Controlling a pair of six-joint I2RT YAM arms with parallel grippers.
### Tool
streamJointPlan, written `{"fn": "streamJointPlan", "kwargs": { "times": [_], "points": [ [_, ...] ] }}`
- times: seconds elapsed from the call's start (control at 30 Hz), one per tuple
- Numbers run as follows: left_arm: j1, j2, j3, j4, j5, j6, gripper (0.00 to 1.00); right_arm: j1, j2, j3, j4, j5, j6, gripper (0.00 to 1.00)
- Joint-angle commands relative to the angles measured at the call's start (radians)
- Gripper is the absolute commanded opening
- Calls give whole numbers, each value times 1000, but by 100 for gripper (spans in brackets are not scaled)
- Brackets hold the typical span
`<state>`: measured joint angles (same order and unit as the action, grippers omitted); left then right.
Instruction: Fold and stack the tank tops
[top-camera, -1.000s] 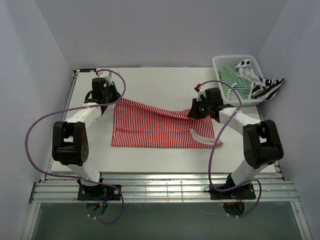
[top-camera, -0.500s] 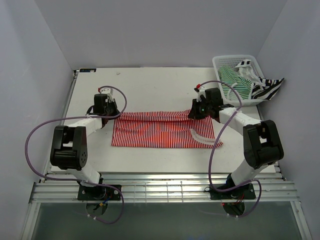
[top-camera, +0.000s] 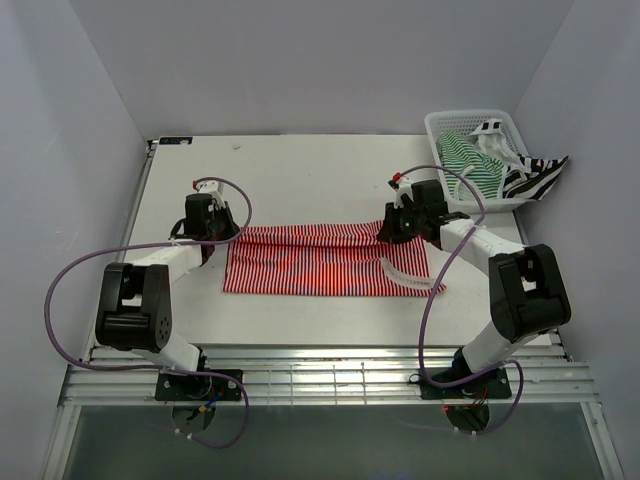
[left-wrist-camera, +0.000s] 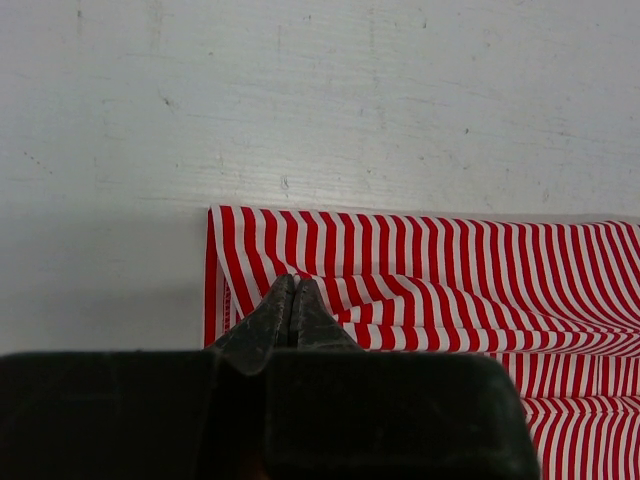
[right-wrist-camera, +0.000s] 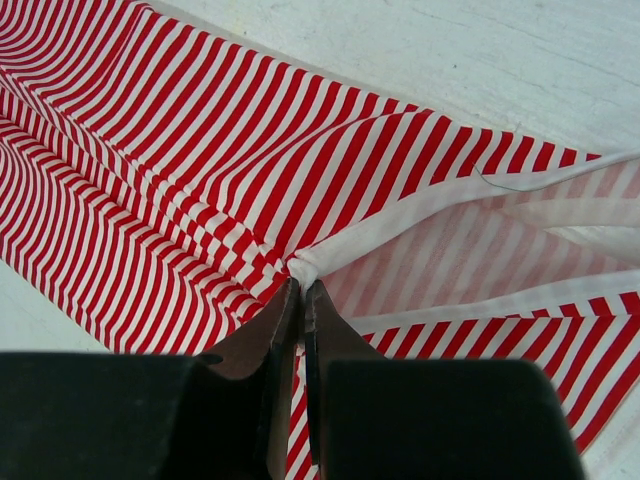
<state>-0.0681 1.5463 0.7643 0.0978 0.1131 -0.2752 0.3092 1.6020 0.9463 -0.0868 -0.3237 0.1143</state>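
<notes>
The red-and-white tank top (top-camera: 320, 260) lies folded lengthwise mid-table. My left gripper (top-camera: 222, 236) is shut on its far left corner; in the left wrist view the closed tips (left-wrist-camera: 291, 283) pinch the striped cloth (left-wrist-camera: 450, 270). My right gripper (top-camera: 388, 232) is shut on its far right edge; in the right wrist view the tips (right-wrist-camera: 300, 285) pinch a white hem of the cloth (right-wrist-camera: 200, 160). The green-and-white top (top-camera: 470, 165) lies in the white basket (top-camera: 440, 125). The black-and-white top (top-camera: 535, 178) hangs over the basket's right rim.
The basket stands at the back right corner near the right wall. Purple cables loop from both arms over the table's left and right sides. The metal rail (top-camera: 320, 380) runs along the near edge.
The left gripper has carried the top's far left corner toward the near side, folding the raised far edge down over the cloth. The right gripper has barely moved.
</notes>
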Motion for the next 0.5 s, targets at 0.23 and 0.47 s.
{"fn": "streamJointPlan", "kwargs": {
  "times": [0.23,0.47],
  "points": [
    [4,-63,-65,33,10,-36,0,-1,-36,-55,25,-32,-16,8],
    [5,-64,-74,25,2,-41,0,1,-24,-67,33,-37,-11,8]
  ]
}}
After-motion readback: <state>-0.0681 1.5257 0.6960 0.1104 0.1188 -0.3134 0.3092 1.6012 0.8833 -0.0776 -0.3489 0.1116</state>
